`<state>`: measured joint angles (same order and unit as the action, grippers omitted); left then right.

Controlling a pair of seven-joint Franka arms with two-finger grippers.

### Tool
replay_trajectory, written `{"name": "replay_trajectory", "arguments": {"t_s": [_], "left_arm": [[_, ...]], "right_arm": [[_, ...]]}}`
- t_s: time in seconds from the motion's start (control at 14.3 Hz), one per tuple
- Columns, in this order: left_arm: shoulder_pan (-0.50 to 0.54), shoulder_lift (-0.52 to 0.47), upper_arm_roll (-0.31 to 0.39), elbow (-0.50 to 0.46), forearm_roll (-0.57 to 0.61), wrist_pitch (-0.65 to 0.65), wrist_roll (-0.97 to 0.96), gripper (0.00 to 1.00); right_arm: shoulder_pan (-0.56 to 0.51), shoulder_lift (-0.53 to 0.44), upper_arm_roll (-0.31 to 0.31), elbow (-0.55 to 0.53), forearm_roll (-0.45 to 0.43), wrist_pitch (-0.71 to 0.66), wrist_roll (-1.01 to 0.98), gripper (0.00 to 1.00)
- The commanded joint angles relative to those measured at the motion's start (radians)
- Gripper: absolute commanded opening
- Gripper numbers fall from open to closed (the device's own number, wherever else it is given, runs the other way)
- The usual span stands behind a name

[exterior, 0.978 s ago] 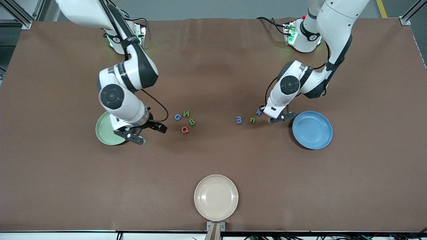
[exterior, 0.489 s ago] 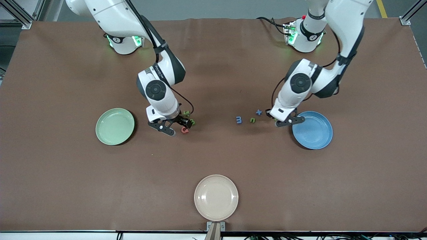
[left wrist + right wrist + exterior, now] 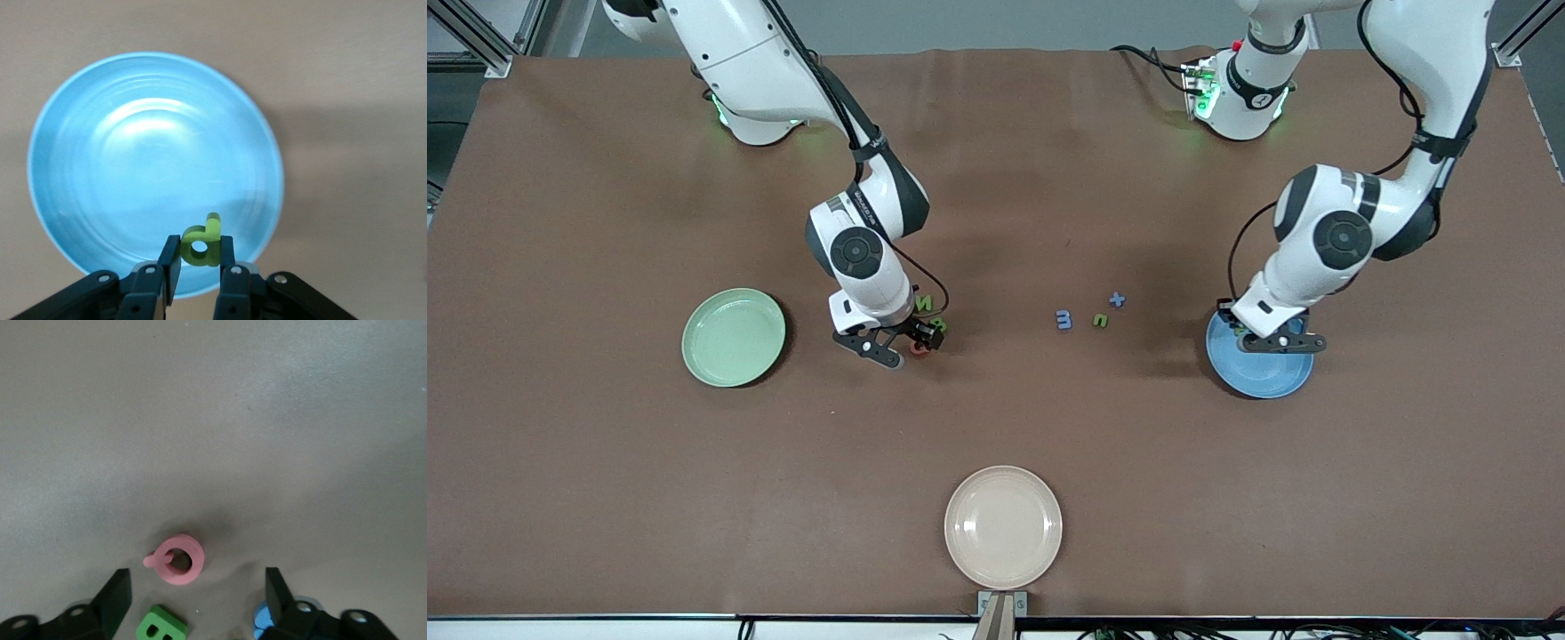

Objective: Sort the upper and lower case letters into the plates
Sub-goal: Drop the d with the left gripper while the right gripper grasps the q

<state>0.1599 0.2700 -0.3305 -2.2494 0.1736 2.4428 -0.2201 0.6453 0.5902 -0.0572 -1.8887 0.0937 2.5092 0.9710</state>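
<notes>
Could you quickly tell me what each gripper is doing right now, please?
Left gripper: shut on the green letter, over the blue plate.
Right gripper: open, over the pink Q.

Pale green plate [image 3: 733, 337], blue plate [image 3: 155, 171], lime letter [image 3: 202, 243], pink Q [image 3: 177, 559], brown table [image 3: 605, 462].

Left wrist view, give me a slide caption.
Left hand shut on a small green foam letter, held over the round blue plate.

A brown table covering [image 3: 996, 427] spans the work surface, its metal frame posts [image 3: 1516, 40] visible at the corners nearest the grey floor [image 3: 960, 22], under even overhead light.
</notes>
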Motion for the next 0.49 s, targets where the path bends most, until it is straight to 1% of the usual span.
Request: {"name": "replay_trajectory", "arguments": {"t_s": [0.0, 0.14, 0.28, 0.42], "left_arm": [[0.027, 0.037, -0.007, -0.015, 0.030, 0.060, 0.071, 0.03], [0.049, 0.075, -0.007, -0.015, 0.078, 0.080, 0.088, 0.05], [0.059, 0.115, -0.007, -0.013, 0.131, 0.085, 0.088, 0.06], [0.076, 0.127, -0.007, -0.013, 0.181, 0.085, 0.088, 0.11]], "right_arm": [[0.013, 0.042, -0.009, 0.045, -0.011, 0.005, 0.018, 0.82], [0.017, 0.048, -0.009, 0.048, -0.012, 0.005, 0.018, 0.77], [0.019, 0.057, -0.009, 0.054, -0.014, 0.007, 0.018, 0.73], [0.030, 0.066, -0.010, 0.060, -0.012, 0.007, 0.020, 0.71]]}}
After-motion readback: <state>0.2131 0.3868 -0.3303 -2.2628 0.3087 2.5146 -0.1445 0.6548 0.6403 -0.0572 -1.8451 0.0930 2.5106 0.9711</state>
